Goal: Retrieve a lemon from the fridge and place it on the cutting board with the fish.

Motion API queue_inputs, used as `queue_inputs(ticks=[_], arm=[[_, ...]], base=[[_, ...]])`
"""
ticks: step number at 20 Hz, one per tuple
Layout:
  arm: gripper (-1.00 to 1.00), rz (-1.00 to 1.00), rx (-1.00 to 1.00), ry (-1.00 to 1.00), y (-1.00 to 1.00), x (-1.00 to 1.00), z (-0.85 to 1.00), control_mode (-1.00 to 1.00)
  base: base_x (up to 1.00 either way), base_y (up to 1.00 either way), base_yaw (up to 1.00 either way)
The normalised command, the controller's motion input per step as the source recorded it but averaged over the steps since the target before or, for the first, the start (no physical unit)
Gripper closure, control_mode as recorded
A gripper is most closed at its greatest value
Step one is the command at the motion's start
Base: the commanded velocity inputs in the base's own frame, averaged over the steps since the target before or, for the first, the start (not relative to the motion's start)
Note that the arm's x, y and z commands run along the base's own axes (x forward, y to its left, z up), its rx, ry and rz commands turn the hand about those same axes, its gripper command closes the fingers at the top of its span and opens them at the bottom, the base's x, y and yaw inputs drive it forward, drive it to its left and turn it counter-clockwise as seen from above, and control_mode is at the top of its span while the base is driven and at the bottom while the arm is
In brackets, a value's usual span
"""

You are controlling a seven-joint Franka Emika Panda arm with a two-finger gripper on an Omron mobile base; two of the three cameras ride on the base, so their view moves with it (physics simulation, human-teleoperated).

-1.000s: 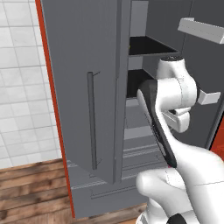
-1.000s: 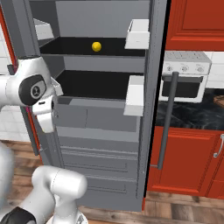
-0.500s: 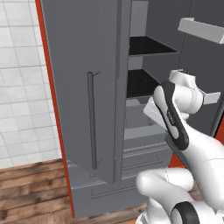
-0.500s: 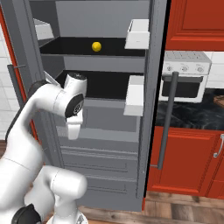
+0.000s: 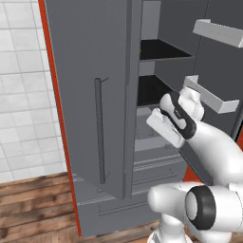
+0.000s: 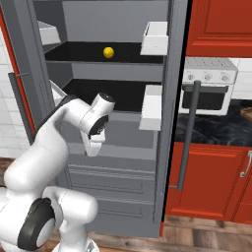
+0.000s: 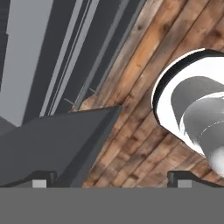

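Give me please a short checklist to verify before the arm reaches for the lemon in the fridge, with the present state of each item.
1. Fridge door open, shelves reachable: ok, the right door stands swung aside in the right base view.
2. Lemon located: ok, it lies on the upper black shelf, alone, toward the front.
3. Gripper open and empty: ok, the fingertips stand wide apart with nothing between them.
4. Gripper aimed at the lemon: not ok, the hand view looks down at the wooden floor and the fridge's lower drawers.
5. Hand at shelf height: not ok, it hangs below the lower shelf, well under the lemon.
6. Cutting board with fish ready: cannot tell.
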Motion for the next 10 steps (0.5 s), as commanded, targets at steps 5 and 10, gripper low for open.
queue_inputs(ticks=[5, 10], arm=[[-1.0, 0.02, 0.02, 0.0, 0.25, 0.72, -0.49, -1.0], [-1.0, 0.0, 0.0, 0.0, 0.29, 0.59, -0.42, -1.0]], base=[[0.0, 0.0, 0.0], [0.0, 0.0, 0.0]])
